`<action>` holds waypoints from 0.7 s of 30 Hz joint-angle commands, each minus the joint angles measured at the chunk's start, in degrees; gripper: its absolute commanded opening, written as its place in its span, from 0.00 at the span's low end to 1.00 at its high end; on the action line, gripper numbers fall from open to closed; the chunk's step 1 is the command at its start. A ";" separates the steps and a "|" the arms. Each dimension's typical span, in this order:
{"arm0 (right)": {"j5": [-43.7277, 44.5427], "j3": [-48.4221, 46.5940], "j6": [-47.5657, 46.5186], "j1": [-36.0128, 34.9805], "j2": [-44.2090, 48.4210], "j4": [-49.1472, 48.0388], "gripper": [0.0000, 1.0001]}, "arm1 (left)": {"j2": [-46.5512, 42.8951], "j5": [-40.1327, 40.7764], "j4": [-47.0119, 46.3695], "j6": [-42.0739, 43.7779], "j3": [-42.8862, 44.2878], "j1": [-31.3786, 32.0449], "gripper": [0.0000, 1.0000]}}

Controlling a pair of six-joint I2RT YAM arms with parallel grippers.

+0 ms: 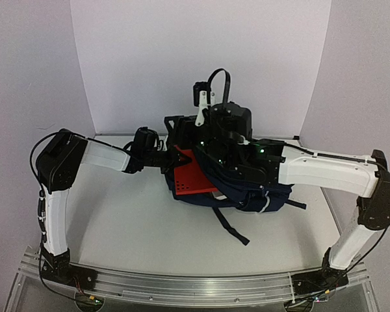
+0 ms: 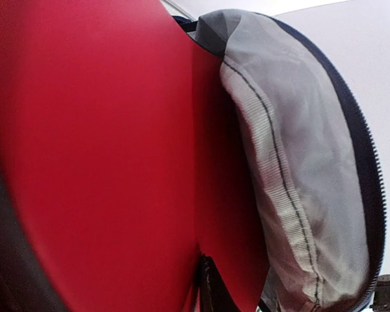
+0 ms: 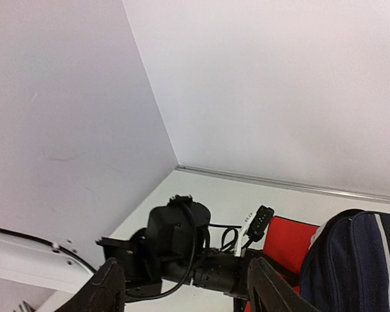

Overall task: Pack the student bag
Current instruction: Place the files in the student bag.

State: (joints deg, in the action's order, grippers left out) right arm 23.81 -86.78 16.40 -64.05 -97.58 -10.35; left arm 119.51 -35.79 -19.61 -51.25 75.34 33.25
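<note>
The student bag (image 1: 253, 195) lies in the middle of the table, navy with a grey lining (image 2: 312, 162). A flat red book (image 1: 192, 177) sticks out of its left side. It fills the left wrist view (image 2: 104, 149), standing against the bag's open mouth. My left gripper (image 1: 171, 156) holds the book's far left corner; only one dark finger (image 2: 211, 289) shows, pressed to the red cover. My right gripper (image 3: 188, 292) hovers above the bag, its two fingers wide apart and nothing between them. The bag (image 3: 357, 260) and the book (image 3: 289, 244) show at the lower right of the right wrist view.
A dark shoulder strap (image 1: 233, 229) trails from the bag toward the front of the table. White walls close in the back and both sides. The left arm's black wrist (image 3: 179, 240) sits just beyond the right fingers. An aluminium rail (image 1: 195, 285) runs along the near edge.
</note>
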 commanded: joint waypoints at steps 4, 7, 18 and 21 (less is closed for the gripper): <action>10.84 6.21 4.36 3.12 7.31 8.48 0.92 | -0.61 0.74 5.37 5.60 -3.79 -3.21 0.28; 9.12 7.91 7.95 8.22 9.30 16.56 0.98 | -4.32 1.13 7.40 7.64 -5.29 -4.08 0.46; -15.59 19.69 14.71 34.52 13.78 21.68 0.98 | -6.54 -2.60 8.90 6.51 -8.47 -4.07 0.63; -16.95 20.94 14.26 38.26 12.68 21.77 0.98 | -5.24 -3.57 6.87 4.91 -8.80 -4.07 0.63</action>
State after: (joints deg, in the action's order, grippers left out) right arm 13.91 -67.26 29.36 -28.65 -85.32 10.68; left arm 113.93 -37.63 -11.49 -45.04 67.47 29.19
